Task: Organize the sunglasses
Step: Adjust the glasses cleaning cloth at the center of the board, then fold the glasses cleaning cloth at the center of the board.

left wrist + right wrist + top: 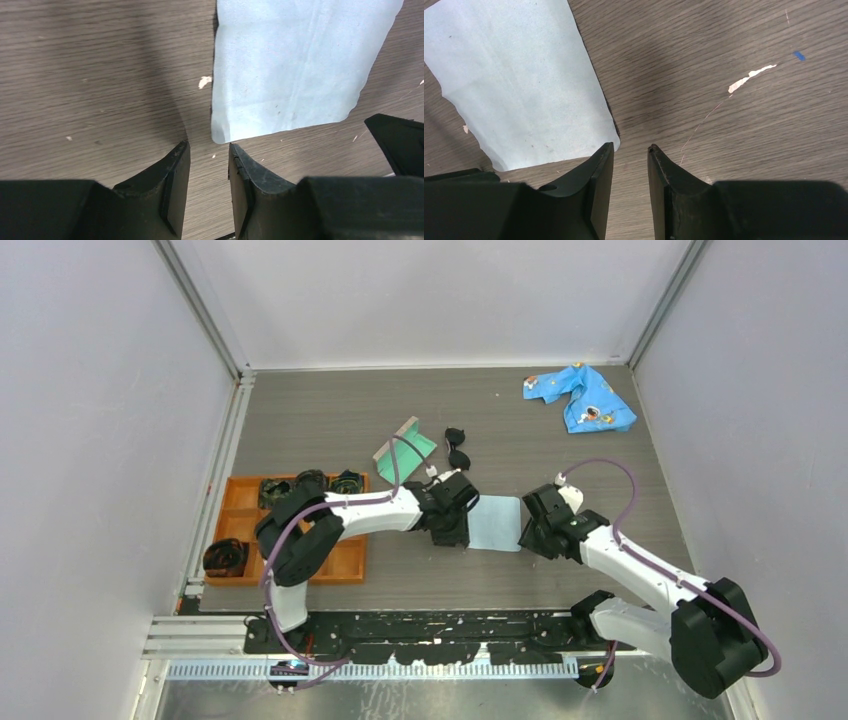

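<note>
The black sunglasses (458,454) lie on the table beyond the cloth, right of the open grey case with teal lining (404,449). A light blue cloth (497,523) lies flat between my two grippers. It also shows in the left wrist view (295,65) and the right wrist view (519,85). My left gripper (460,537) (209,150) is slightly open and empty, just off the cloth's near left corner. My right gripper (526,540) (630,150) is slightly open and empty at the cloth's near right corner. The sunglasses are out of both wrist views.
An orange compartment tray (345,565) with dark coiled bundles sits at the left. A blue patterned cloth (582,398) lies crumpled at the far right. White walls enclose the table. A tip of the right gripper (397,140) shows in the left wrist view.
</note>
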You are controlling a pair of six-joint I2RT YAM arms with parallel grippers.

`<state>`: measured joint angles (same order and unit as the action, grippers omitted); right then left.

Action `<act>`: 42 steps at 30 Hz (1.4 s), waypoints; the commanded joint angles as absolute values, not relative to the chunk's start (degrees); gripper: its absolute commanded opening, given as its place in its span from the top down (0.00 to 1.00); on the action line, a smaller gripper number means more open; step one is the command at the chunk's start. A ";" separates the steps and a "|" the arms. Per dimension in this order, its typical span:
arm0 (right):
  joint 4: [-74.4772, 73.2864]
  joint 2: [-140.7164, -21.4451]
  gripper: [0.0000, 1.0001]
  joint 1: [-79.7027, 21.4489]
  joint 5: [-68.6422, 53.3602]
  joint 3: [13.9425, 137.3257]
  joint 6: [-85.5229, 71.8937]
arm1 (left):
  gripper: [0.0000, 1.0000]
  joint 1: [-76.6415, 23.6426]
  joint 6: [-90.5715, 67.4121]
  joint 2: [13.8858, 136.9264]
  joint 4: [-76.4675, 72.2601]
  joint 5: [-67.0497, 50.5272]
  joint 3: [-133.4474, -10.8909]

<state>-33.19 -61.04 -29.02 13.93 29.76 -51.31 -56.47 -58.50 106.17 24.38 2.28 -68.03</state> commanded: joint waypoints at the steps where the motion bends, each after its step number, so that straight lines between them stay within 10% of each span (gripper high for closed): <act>1: -33.81 -59.80 0.62 -28.46 15.91 31.00 -51.02 | 0.65 -57.34 -62.39 108.48 24.10 1.59 -71.35; 42: -24.97 -62.79 0.76 -27.18 8.65 25.58 -56.55 | 0.99 -57.38 -64.79 111.87 27.28 1.81 -73.21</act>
<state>-27.05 -61.91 -27.51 8.58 26.06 -55.13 -57.25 -65.54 110.52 26.30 1.56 -72.44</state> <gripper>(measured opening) 0.262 0.015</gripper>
